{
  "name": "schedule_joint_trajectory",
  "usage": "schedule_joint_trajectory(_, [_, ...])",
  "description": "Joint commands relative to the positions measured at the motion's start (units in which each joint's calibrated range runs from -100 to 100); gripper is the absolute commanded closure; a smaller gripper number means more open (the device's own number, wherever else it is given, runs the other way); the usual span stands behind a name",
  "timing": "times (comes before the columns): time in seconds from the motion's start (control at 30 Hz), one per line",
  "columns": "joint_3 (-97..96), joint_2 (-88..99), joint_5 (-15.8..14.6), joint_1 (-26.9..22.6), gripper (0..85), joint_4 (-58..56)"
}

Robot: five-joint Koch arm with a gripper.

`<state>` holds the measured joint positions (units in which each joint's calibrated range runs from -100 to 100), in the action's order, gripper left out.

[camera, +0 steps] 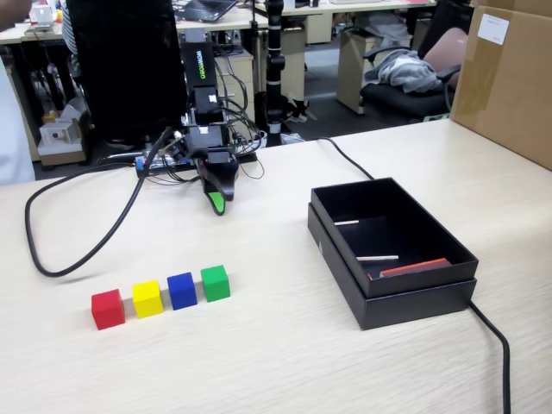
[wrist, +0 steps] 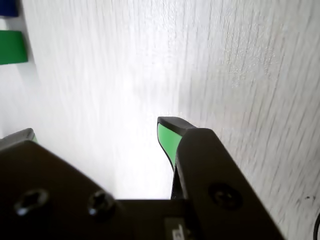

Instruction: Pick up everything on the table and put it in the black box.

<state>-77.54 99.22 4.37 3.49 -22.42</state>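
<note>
1. My pincer hangs low over the surface, tips pointing down, with nothing in it. In the wrist view bare wood shows between the two green-padded tips, so I judge the jaws parted a fair way.

2. All four cubes sit in a row, small gaps between them, at about 7 o'clock from my pincer in the fixed view: red cube, yellow cube, blue cube, green cube. None is in the black box yet, so I take the first pick as the step in hand.

3. The green cube is nearest me; in the wrist view it peeps in at 10 o'clock, with the blue one just past it.

4. To do it well, I would start with the green cube, an end of the row. I would set my jaws across its two free faces, not the face towards the blue cube, so I do not nudge the neighbour.

5. The box lies at 4 o'clock from my pincer, well apart from the cubes, open, with a few flat strips inside.

6. Around: a black cable loops at 9 o'clock, another cable runs past the box, and a brown carton stands at 2 o'clock. I see nothing lying between cubes and box.
</note>
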Motion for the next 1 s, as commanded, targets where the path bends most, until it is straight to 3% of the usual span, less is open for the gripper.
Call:
schedule_joint_trajectory(0.0, [15.89,-5.88,-0.68,0.98,38.2,-13.48])
schedule_joint_trajectory(0.23, [42.73,-31.58,-0.44,5.23,38.3,-24.71])
schedule_joint_trajectory(0.33, [58.69,-50.97,2.69,8.74,38.3,-26.96])
schedule_joint_trajectory(0.63, [93.68,-85.05,10.26,14.41,39.8,-30.33])
schedule_joint_trajectory(0.97, [108.55,-106.97,12.84,15.78,39.5,-30.33])
